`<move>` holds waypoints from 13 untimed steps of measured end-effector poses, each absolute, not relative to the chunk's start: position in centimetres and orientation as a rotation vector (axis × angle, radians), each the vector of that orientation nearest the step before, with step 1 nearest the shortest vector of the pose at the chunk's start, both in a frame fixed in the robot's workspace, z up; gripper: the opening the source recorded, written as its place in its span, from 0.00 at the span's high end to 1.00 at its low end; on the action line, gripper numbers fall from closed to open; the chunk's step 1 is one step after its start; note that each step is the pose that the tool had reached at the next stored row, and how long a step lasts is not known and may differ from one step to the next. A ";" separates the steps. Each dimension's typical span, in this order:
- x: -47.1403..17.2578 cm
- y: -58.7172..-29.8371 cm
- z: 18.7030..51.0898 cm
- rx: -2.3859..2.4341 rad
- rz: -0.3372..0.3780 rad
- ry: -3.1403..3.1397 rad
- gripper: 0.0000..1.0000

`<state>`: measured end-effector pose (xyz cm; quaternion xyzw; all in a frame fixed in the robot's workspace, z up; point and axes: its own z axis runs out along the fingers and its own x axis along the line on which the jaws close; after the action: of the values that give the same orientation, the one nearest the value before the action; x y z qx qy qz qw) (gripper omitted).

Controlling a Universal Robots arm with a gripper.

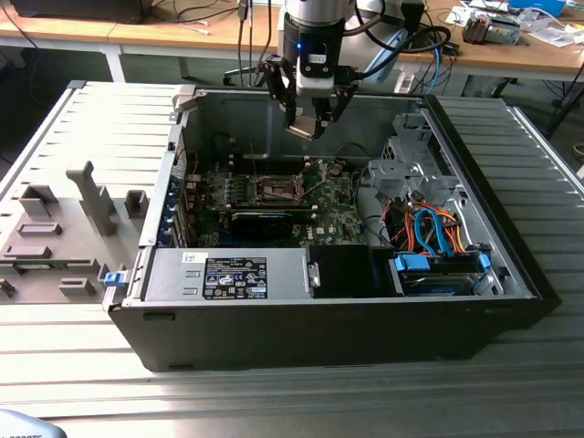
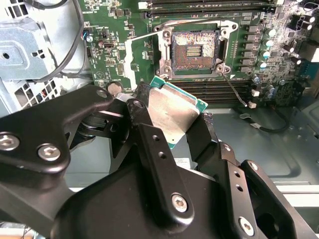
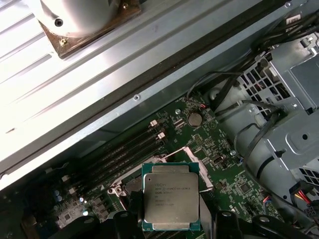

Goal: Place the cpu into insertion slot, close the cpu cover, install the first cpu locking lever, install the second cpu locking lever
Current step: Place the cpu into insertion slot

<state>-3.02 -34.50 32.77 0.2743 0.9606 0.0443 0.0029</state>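
Observation:
My gripper [image 1: 305, 128] hangs inside the open computer case, shut on the cpu [image 1: 302, 131], a flat square chip with a silvery top and green edge. In both wrist views the black fingers [image 2: 138, 112] clamp the cpu [image 2: 173, 110] [image 3: 170, 196] by two opposite edges. The insertion slot [image 2: 193, 49] lies uncovered on the green motherboard [image 1: 333, 217], below and ahead of the chip, dark with a shiny rim. The cpu cover [image 3: 202, 172] stands swung up beside the socket. A thin locking lever [image 2: 235, 89] juts out loose from a socket corner.
A metal drive cage [image 1: 411, 169] with orange and blue cables [image 1: 429, 228] fills the case on the exterior view's right. The power supply [image 1: 233, 274] sits along the front wall. Long black memory slots [image 2: 214, 90] flank the socket. A grey fixture tray [image 1: 64, 228] lies outside.

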 end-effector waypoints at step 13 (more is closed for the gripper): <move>-3.0 -34.5 32.8 0.887 0.139 3.004 0.46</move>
<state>-3.02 -34.50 32.76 0.2828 0.9581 0.0443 0.0033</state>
